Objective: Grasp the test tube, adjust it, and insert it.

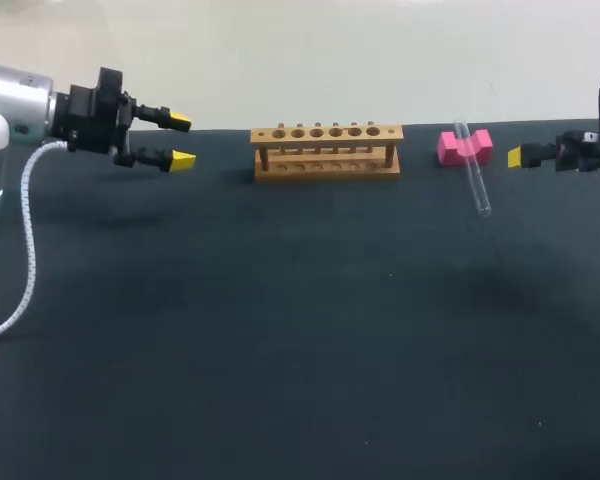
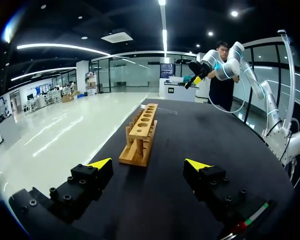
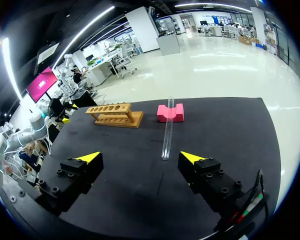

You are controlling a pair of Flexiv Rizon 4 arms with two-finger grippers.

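Note:
A clear test tube point(image 1: 472, 172) lies slanted on the black table, its upper end resting in the notch of a pink block point(image 1: 465, 147). A wooden rack point(image 1: 327, 150) with a row of several holes stands at the back middle. My right gripper point(image 1: 517, 157) hovers open just right of the pink block. In the right wrist view the gripper point(image 3: 140, 157) is open with nothing in it, the test tube point(image 3: 168, 130) and pink block point(image 3: 170, 113) ahead of it and the rack point(image 3: 115, 115) to their left. My left gripper point(image 1: 181, 141) is open, left of the rack. In its wrist view the gripper point(image 2: 148, 164) faces the rack point(image 2: 142, 132) end-on.
The black table point(image 1: 280, 340) stretches wide in front of the rack and block. A white cable point(image 1: 25, 250) hangs from my left arm at the table's left side.

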